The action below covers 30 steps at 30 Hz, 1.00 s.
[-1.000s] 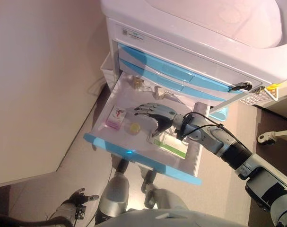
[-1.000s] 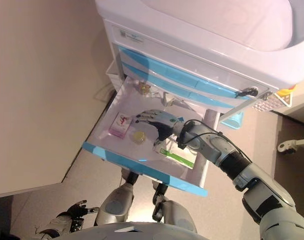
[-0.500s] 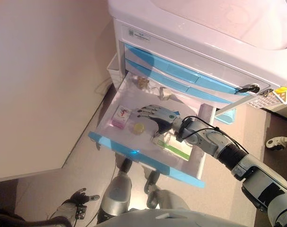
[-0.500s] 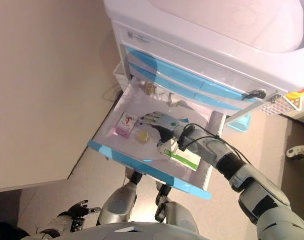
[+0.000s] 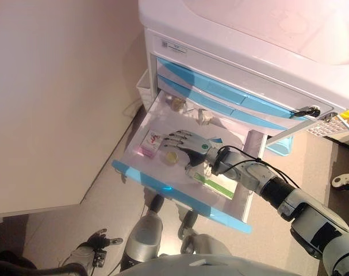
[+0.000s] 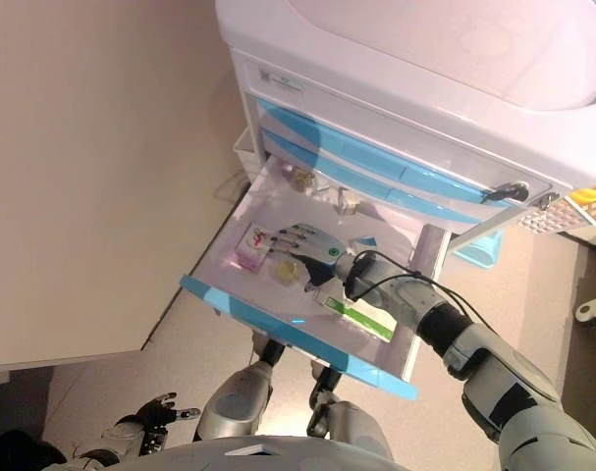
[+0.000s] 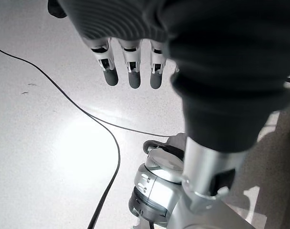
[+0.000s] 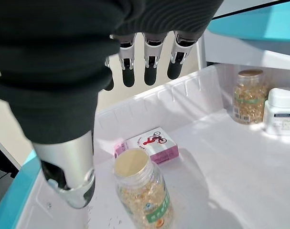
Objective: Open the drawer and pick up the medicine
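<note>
while the left hand (image 7: 130, 71) hangs low by the floor (image 7: 49, 143) with fingers straight and holding nothing, the work sits in the pulled-out drawer (image 5: 180, 192), whose blue front is nearest the robot. the right hand (image 6: 312, 257) hovers over the drawer's middle, fingers (image 8: 149, 67) released and stretched forward, thumb apart, nothing in its grasp. beside the fingers, in front of the thumb, stands the medicine, a small clear bottle (image 8: 142, 195) of yellow capsules with a pale cap, upright on the drawer floor. just beyond it lies a pink and white box (image 8: 152, 145), and a green and white box (image 6: 361, 316) lies under the forearm. further back, by the cabinet (image 5: 249, 52), stand a second capsule bottle (image 8: 247, 98) and a white bottle (image 8: 281, 112).

judging from this, the risk is a topple: the bottle is narrow and upright, so fingers closing off-centre, or the hand dropping onto the cap, could knock it over and send it rolling against the pink box. reaching too far could close the fingers on the box instead.
</note>
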### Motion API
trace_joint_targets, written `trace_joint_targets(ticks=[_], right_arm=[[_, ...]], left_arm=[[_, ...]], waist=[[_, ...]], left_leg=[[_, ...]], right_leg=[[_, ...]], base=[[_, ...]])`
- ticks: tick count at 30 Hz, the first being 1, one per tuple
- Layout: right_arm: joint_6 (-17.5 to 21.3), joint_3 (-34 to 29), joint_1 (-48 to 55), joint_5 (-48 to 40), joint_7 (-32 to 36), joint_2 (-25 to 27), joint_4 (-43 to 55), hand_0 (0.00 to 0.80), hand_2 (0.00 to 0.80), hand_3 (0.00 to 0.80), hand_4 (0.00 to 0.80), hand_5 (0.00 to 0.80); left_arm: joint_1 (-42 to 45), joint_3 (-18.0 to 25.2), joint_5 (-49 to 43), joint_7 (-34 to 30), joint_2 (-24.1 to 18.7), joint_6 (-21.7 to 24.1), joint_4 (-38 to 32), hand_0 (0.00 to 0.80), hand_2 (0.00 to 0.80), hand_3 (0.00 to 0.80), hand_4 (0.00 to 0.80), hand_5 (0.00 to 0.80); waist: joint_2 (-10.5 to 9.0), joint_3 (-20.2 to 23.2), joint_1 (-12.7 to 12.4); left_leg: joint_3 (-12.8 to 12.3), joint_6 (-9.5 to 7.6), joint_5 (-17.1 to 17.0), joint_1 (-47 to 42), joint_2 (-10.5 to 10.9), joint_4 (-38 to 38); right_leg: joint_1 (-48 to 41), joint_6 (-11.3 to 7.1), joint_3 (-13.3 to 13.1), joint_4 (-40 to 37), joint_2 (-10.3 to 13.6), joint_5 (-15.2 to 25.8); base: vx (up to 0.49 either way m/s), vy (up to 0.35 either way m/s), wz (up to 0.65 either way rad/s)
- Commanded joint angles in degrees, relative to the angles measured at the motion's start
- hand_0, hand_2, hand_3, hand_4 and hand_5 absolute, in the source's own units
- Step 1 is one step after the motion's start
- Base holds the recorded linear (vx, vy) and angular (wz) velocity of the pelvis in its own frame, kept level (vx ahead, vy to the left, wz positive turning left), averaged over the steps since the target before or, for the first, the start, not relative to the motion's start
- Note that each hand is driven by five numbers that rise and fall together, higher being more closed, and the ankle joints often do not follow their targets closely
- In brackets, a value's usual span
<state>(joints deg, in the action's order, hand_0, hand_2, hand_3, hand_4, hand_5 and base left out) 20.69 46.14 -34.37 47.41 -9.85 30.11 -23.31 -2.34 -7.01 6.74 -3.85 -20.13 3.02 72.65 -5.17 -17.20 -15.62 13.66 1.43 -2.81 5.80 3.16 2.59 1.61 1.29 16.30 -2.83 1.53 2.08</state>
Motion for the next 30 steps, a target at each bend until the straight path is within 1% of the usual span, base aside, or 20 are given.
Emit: trace_joint_targets(ticks=[1, 9, 17, 30], right_arm=[[1.0, 3.3, -0.7, 0.8, -3.0, -1.6, 1.3, 0.000, 0.000, 0.000, 0.000, 0.000], [0.6, 3.8, -0.4, 2.0, -3.7, -3.3, -1.6, 0.000, 0.000, 0.000, 0.000, 0.000], [-1.2, 4.1, -0.6, 3.5, -4.7, -4.9, -5.0, 0.000, 0.000, 0.000, 0.000, 0.000], [-2.3, 3.9, -1.2, 4.4, -6.4, -6.6, -9.1, 0.000, 0.000, 0.000, 0.000, 0.000]], left_arm=[[1.3, -1.3, -1.8, -0.1, 0.6, 1.4, 1.9, 0.000, 0.000, 0.000, 0.000, 0.000], [1.3, -1.4, -2.2, -0.1, 0.8, 1.7, 2.3, 0.000, 0.000, 0.000, 0.000, 0.000], [1.2, -1.6, -2.4, -0.1, 0.7, 1.9, 2.3, 0.000, 0.000, 0.000, 0.000, 0.000], [0.9, -1.8, -2.6, -0.1, 0.7, 1.9, 2.5, 0.000, 0.000, 0.000, 0.000, 0.000]], waist=[[-1.20, 1.4, -1.2], [-1.14, 1.6, -1.7], [-1.14, 1.6, -2.3], [-1.25, 1.5, -2.9]], left_leg=[[2.5, -1.52, 3.2, 0.6, 4.0, -0.9], [2.9, -1.63, 3.0, 0.5, 4.2, -1.1], [3.3, -1.79, 2.9, 0.6, 4.3, -1.2], [3.9, -1.96, 2.6, 0.5, 4.4, -1.6]], right_leg=[[-1.1, -1.19, 1.5, 7.9, -0.4, -7.4], [-1.3, -1.26, 2.0, 7.8, -0.3, -7.3], [-1.4, -1.31, 2.2, 7.8, -0.3, -7.3], [-1.5, -1.32, 2.7, 7.5, -0.3, -7.1]], base=[[0.000, 0.000, 0.00], [0.004, 0.001, 0.00], [0.004, -0.001, 0.01], [0.004, -0.002, 0.02]])
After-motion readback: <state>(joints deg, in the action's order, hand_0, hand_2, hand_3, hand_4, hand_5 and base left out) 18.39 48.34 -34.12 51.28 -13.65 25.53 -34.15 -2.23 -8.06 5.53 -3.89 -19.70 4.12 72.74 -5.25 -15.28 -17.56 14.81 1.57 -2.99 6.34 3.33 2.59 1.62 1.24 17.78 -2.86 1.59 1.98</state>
